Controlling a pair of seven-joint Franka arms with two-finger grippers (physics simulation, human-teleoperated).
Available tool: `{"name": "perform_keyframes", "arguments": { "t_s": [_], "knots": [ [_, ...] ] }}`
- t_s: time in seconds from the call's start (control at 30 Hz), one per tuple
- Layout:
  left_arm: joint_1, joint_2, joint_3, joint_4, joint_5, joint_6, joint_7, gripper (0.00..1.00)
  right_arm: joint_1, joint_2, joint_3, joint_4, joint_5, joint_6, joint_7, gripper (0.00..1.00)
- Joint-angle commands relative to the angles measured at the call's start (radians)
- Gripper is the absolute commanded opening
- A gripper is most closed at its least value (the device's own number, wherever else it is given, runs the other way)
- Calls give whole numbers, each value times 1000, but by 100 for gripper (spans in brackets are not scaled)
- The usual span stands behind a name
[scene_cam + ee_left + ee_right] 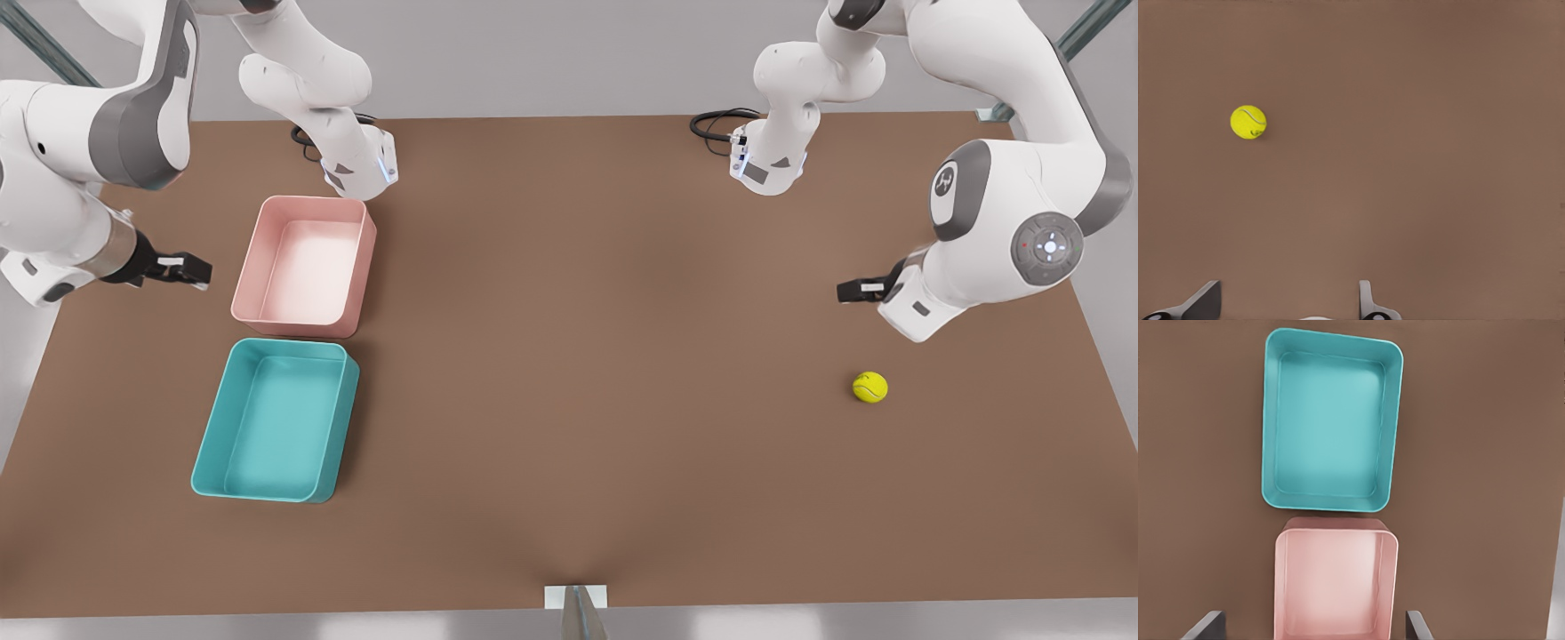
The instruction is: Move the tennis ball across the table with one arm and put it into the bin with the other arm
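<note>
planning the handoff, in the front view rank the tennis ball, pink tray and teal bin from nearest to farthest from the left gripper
From the left gripper, open at the front view's right:
1. Tennis ball, on the table just beside it, toward the near edge.
2. Pink tray, far across at the front view's left.
3. Teal bin, also far left, slightly farther; the right gripper waits there.

My front camera looks steeply down over the whole table (569,356). My left wrist camera faces straight down near the tennis ball (1248,122) (front-view right); right wrist overlooks the bin (1331,420) and pink tray (1335,583).
</note>
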Motion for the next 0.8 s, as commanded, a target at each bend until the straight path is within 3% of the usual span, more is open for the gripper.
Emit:
{"name": "perform_keyframes", "arguments": {
  "t_s": [0.0,0.03,0.1,0.13,0.33,0.4,0.67,0.77],
  "knots": [
    [0,-1,0,-3,1,49,-155,100,-4,-3,-2,-3,7,49,-9,100],
    [0,-1,0,-3,1,49,-155,100,-9,-1,-2,-1,10,49,-8,100],
    [2,9,9,-26,7,70,-18,27,-8,5,-4,-3,10,43,-21,100],
    [6,31,30,-32,7,107,146,21,-6,17,-4,-3,17,44,-23,100],
    [159,259,60,-49,50,457,1785,21,-6,57,-5,5,42,98,-3,100],
    [224,293,60,-86,47,549,2023,21,-8,54,-10,2,43,97,-6,100],
    [281,328,106,-323,48,869,2164,21,-9,65,-11,2,43,89,-6,100],
    [282,344,130,-369,45,872,2313,21,-23,74,-11,3,69,93,-18,100]
  ]
}}
